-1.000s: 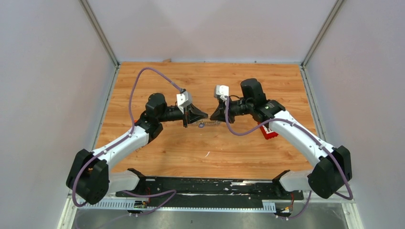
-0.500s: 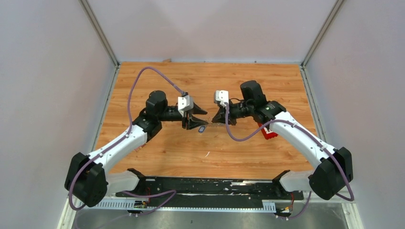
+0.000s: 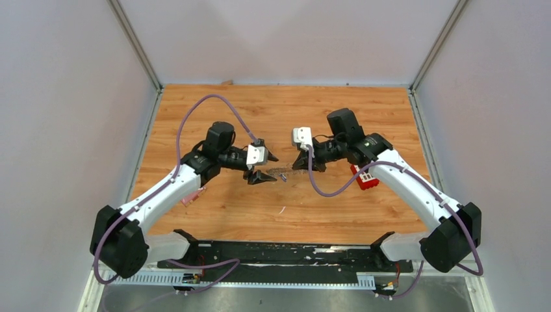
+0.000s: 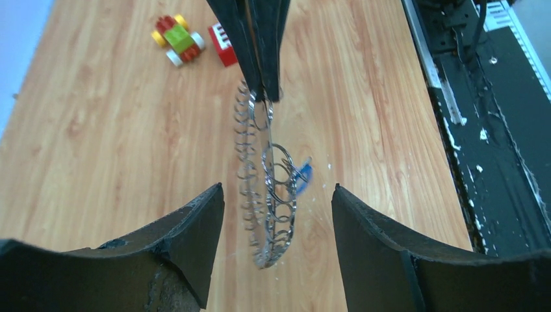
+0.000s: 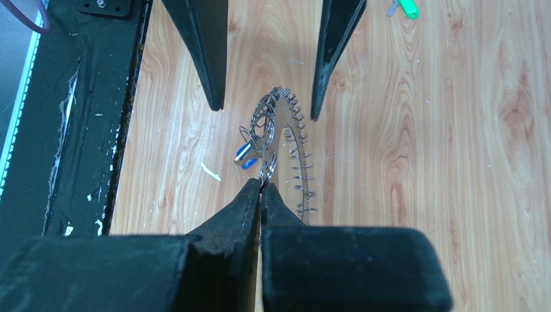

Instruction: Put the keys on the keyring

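keyring [image 4: 268,195] pinched on edge, blue key [image 4: 304,173] hard to read
Right gripper [image 5: 262,185] is clamped tight on the keyring's rim, left gripper [image 4: 276,192] gaping wide either side of it, not touching. The blue key sits against the keyring's small loops (threaded or not, can't tell). The green key [image 5: 408,8] lies well away from the keyring, half cut off.

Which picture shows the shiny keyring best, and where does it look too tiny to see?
Left wrist view: the keyring is big and sharp, its metal glinting, with the open left pincer looming dark along the bottom. Right wrist view: also sharp, the shut right pincer blocking the lower part. Top view: only a tiny smudge.
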Motion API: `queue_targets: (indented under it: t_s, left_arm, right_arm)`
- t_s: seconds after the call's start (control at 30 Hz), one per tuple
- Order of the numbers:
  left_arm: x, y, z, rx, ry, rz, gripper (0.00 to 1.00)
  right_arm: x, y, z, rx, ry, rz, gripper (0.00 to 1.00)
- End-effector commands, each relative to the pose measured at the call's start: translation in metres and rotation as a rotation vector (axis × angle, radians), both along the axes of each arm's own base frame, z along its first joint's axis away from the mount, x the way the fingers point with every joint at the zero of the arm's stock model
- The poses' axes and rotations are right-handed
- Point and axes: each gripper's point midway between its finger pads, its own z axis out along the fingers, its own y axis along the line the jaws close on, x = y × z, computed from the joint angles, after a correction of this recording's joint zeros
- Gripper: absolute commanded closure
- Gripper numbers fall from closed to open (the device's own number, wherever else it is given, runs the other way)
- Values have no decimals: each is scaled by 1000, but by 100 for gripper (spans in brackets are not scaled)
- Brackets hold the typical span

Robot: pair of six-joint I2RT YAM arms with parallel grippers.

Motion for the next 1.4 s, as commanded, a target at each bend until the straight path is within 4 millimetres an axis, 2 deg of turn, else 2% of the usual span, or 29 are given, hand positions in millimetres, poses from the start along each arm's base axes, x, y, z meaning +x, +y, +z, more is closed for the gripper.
queue_targets:
  t_s: [0.0,0.2,0.33,0.63,0.73,0.87,1.07,1.2,1.37]
  left_arm:
    - [-9,-7,-3,16,22,-77,32]
    - [-30,-13,-6,-4,82,-143,42]
    - [-38,-18,2,-52,148,-163,44]
    - [-35,-22,9,-77,163,-147,45]
    - [-36,-23,8,-78,183,-153,45]
    - [-28,-23,11,-75,157,-115,44]
    - [-1,-17,28,-118,23,37,43]
    - [6,-15,37,-147,-37,67,44]
    - [9,-18,32,-129,-94,34,47]
  right_arm:
    - [7,5,36,66,-99,5,100]
    - [19,6,36,86,-113,-72,100]
    - [28,6,35,86,-138,-110,100]
    - [39,5,33,49,-178,-152,100]
    - [38,5,33,49,-178,-147,100]
    - [30,6,30,60,-163,-122,100]
    - [20,6,26,74,-159,-76,100]
    - [10,10,25,100,-138,-31,100]
    - [1,10,26,123,-142,11,100]
